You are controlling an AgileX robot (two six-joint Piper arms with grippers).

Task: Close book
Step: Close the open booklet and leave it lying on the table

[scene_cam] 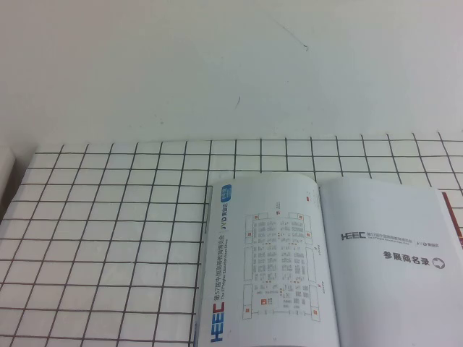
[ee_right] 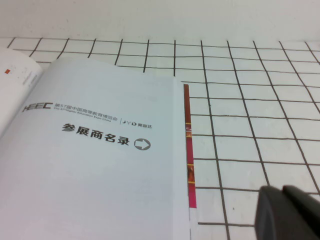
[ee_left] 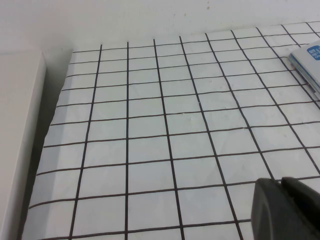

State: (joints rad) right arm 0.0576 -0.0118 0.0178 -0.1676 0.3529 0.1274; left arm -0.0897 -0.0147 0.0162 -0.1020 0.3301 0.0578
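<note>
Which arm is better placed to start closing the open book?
Probably the right. The right tool hangs just beside the book, at its right page edge; the left tool is over bare checked cloth, with only a book corner far off.

The left gripper point(ee_left: 284, 210) shows only as a dark bulk at the near edge, hanging over a white sheet point(ee_left: 165, 125) ruled with black grid lines. The sheet lies flat and is slightly wrinkled. Its left edge ends beside a plain white surface point(ee_left: 20, 140), with a shadowed gap between them. To the far right, a corner of the book point(ee_left: 306, 62) rests on the sheet, blue print on its white page, well apart from the gripper. A white wall point(ee_left: 150, 20) rises beyond the sheet's far edge.
</note>
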